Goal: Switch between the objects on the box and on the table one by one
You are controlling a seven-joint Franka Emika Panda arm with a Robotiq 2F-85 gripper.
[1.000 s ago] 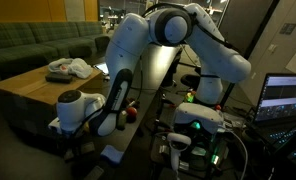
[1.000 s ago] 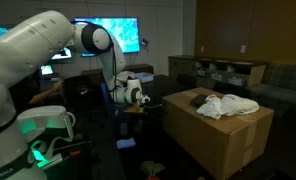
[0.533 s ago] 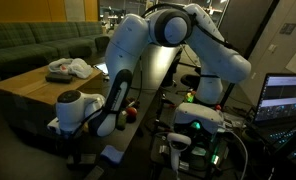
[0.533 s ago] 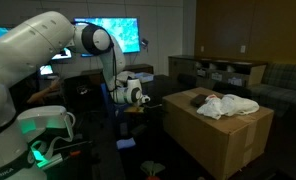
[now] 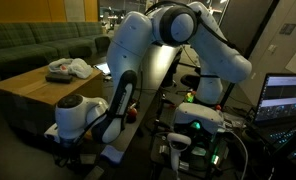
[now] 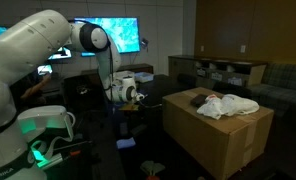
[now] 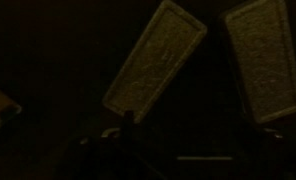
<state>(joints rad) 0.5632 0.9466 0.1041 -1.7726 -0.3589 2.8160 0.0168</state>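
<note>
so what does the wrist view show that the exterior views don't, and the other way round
Only the wrist view: the claw close up, two pale textured blocks lying apart beneath it; the rest is too dark to read.
Only the exterior views: the white arm, the cardboard box with the white plastic bag on top, and the green sofa.
Shared: only the claw itself, which is small and dark in the exterior views, too dark there to tell how its jaws stand.

white plastic bag (image 6: 233,104) crumpled atop tan box (image 6: 213,142)
</note>
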